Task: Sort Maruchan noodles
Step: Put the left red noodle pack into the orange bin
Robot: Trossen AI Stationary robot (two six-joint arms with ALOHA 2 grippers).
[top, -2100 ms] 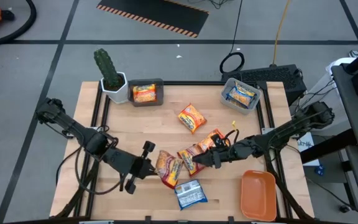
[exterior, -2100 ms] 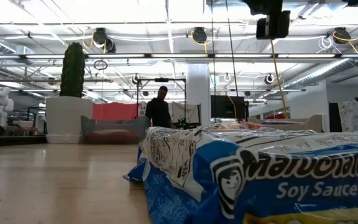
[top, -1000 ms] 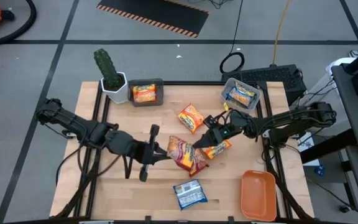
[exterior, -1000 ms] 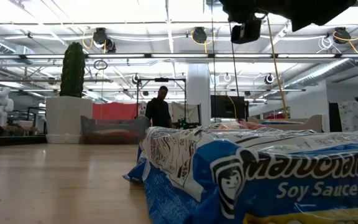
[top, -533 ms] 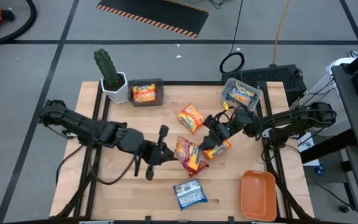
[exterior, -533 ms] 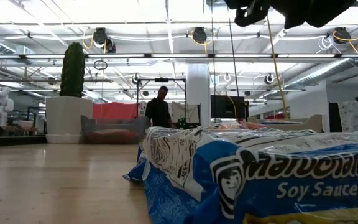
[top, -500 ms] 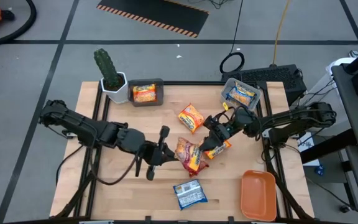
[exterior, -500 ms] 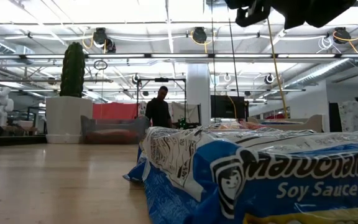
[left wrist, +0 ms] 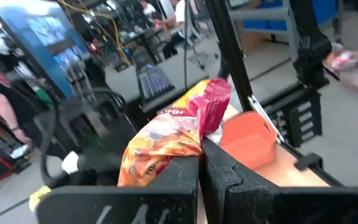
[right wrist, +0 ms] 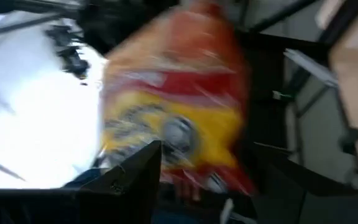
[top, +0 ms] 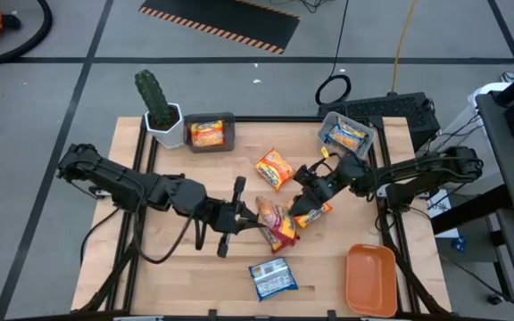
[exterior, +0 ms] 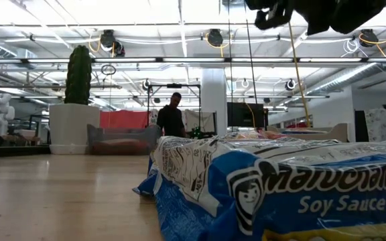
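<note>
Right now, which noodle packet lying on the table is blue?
The blue-white packet near the table's front edge, left of the orange tray. The other loose packets are orange-yellow and red, and the left gripper holds an orange-red one.

Two dark, slim, jointed arms, black cables looping alongside; left gripper shows chunky matte-black fingers.

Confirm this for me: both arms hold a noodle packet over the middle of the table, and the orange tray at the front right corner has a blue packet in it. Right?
Not quite. In the high view the orange tray holds nothing; the blue packet lies on the table beside it. Only the left gripper holds a noodle packet.
</note>
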